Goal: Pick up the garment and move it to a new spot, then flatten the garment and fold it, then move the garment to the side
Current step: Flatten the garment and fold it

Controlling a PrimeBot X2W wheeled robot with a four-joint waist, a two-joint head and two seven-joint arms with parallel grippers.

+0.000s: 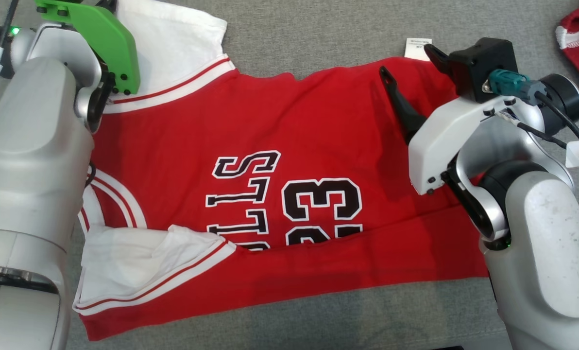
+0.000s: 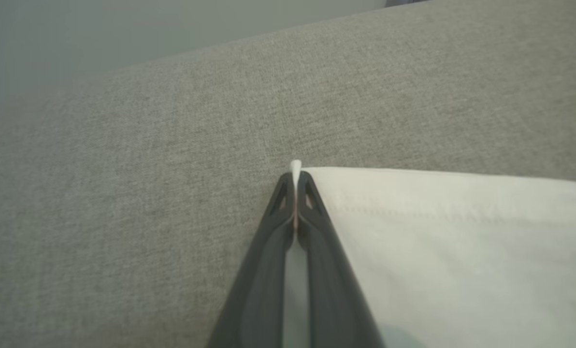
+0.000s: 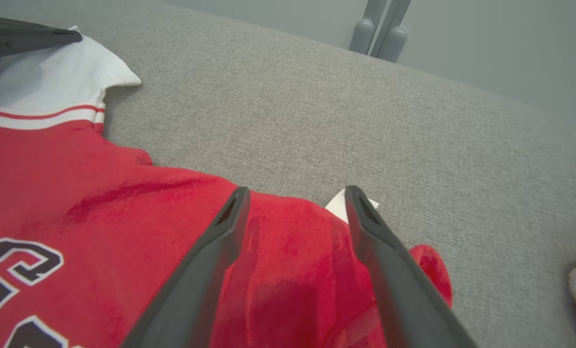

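A red basketball jersey with white sleeves and black lettering lies spread on the grey cushion, its lower edge folded up. My left gripper is shut on the edge of the far white sleeve, a sliver of white cloth pinched between its tips. The green-cased left wrist hides that gripper in the head view, above the sleeve. My right gripper hovers open over the jersey's far right corner, fingers apart with nothing held. One right finger shows over the red cloth.
A white tag lies on the grey cushion just past the jersey's corner. Another red and white garment sits at the far right. Grey legs of a stand rise behind the cushion.
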